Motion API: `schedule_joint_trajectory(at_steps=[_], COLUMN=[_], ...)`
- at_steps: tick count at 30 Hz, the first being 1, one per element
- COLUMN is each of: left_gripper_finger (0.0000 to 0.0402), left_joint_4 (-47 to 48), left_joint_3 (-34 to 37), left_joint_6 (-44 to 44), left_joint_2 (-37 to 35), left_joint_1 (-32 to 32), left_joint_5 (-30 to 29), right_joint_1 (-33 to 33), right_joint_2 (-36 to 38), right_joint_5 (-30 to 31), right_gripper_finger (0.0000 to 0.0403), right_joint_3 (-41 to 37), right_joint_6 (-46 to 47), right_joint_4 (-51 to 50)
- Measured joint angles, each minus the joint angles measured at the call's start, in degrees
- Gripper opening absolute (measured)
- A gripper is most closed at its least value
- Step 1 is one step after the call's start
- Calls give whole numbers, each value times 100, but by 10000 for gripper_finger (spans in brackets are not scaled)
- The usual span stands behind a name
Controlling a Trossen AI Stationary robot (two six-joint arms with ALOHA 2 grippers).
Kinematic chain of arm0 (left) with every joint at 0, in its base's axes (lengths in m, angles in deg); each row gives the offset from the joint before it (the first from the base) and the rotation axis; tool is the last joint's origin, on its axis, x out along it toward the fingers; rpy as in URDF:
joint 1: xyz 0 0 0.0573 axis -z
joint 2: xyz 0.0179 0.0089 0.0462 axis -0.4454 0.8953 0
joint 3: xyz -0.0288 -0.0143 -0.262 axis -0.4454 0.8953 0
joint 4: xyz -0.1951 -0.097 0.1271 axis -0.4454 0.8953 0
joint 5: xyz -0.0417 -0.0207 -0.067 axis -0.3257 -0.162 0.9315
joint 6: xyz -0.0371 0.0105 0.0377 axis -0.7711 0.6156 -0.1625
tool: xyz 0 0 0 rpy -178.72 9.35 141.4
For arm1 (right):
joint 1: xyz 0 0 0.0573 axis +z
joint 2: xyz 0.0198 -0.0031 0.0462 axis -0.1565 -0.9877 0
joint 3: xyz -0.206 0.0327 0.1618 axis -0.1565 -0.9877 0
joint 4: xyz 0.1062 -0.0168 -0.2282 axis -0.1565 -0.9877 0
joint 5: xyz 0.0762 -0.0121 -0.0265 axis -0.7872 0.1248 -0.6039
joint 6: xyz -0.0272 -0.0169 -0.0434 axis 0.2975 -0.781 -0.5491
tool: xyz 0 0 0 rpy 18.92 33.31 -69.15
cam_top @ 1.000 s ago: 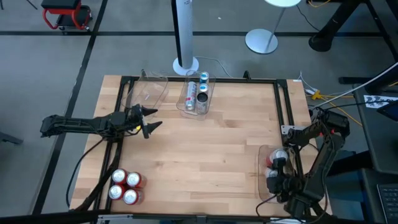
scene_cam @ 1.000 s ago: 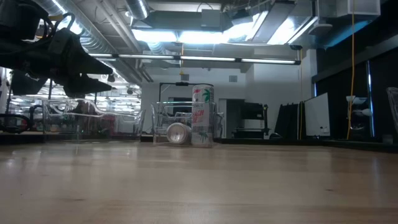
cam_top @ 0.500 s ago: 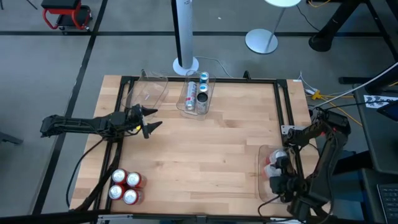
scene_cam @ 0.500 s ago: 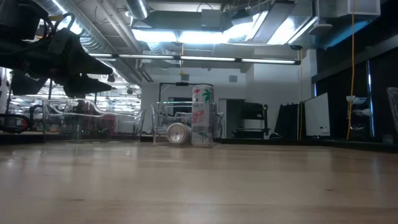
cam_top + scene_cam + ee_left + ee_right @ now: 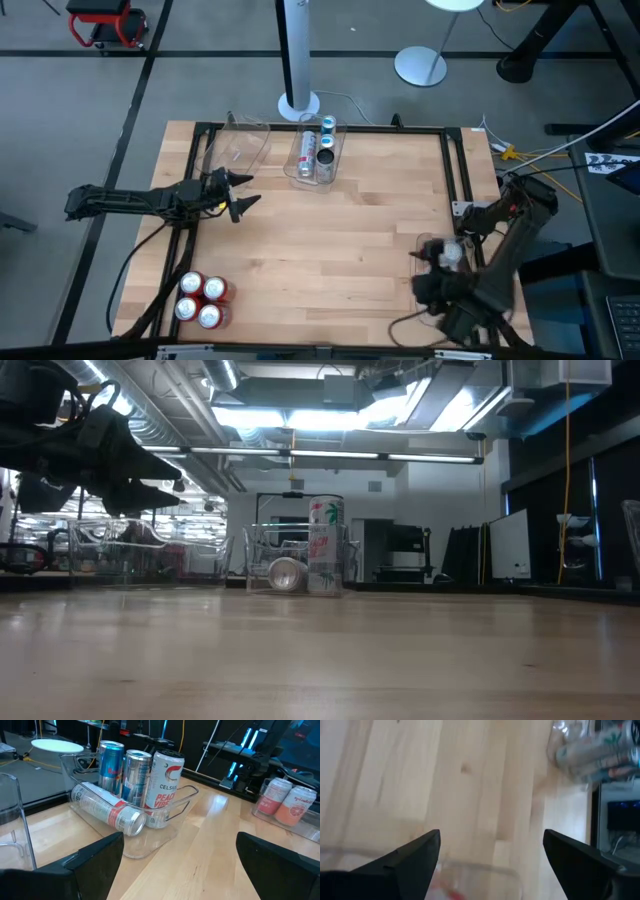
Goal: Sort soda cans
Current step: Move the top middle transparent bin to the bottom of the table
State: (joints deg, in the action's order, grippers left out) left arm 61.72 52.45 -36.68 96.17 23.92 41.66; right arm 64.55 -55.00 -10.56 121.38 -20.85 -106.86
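Four red soda cans stand upright in a cluster at the table's near left corner. A clear bin at the far edge holds several cans, three upright and one lying on its side. Pinkish cans sit in a clear bin at the right edge. My left gripper hovers open above the table's left side, pointing at the far bin. My right gripper is open over the right bin's left part, touching nothing.
An empty clear bin stands at the far left, beside the bin with cans. A black frame runs around the table's edges. The wooden middle of the table is bare. A lamp post base stands beyond the far edge.
My right arm has risen and shifted a little toward the table's left, so its gripper now sits over the bin's left part. The left arm and all cans have stayed where they were.
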Motion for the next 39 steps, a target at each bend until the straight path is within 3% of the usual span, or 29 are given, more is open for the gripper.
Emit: schedule_joint_trajectory(at_steps=[7,12,17,25,39], left_gripper_finger=[375,375,375,375,375], left_joint_4=[6,8,3,2,1], left_joint_3=[-1,-2,1,1,0], left_joint_6=[16,7,7,52,109], left_joint_2=[0,0,0,0,0], left_joint_1=[2,2,2,1,2], left_joint_5=[0,0,0,-2,-69], right_joint_1=[-1141,-1930,-2704,-4012,-5621], right_joint_2=[-104,-266,-485,-869,-1477], right_joint_5=[495,506,393,-714,-1627], right_gripper_finger=[353,353,353,353,353], right_joint_3=[-2,-2,-2,-7,-7], right_joint_6=[-2542,-4384,-5560,-6555,-7528], right_joint_4=[1457,2607,3463,4205,5188])
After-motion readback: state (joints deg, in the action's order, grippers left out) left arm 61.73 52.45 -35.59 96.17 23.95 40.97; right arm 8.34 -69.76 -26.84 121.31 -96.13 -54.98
